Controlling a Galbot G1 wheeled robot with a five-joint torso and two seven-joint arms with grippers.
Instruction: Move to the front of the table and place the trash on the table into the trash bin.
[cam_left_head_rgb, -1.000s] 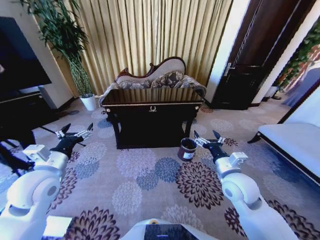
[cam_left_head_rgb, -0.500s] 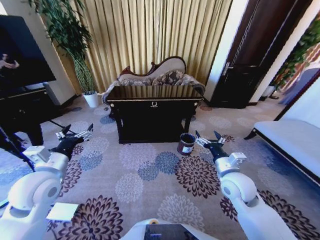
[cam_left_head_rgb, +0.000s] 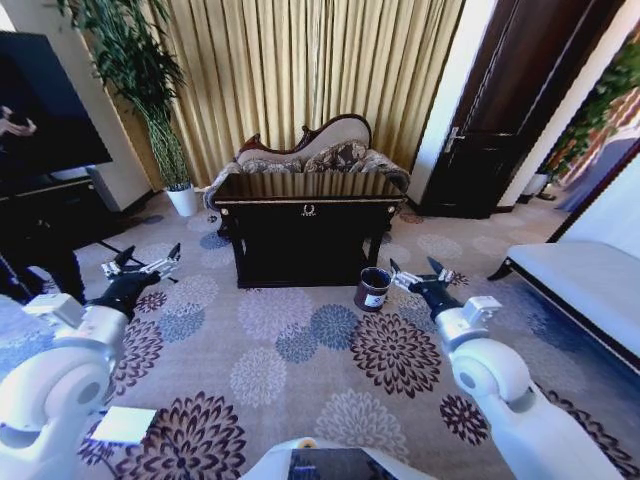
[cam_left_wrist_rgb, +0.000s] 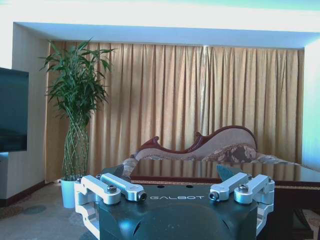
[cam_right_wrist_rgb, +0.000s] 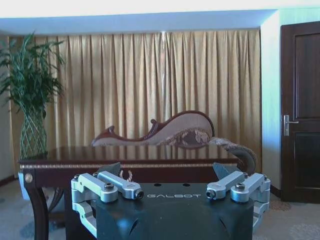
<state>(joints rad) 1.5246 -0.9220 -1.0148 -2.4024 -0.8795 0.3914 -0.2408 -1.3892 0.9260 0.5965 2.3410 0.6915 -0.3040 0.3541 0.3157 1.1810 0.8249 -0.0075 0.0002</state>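
Carpet spreads ahead of you; your left hand hovers over it with fingers spread, holding nothing. Dead centre stands the dark bench, its glossy top mirroring the curtains, a sofa behind it. Just beside its right leg sits the trash bin, and near that your right hand hangs spread and empty.

Any trash on the glossy table top too small to tell
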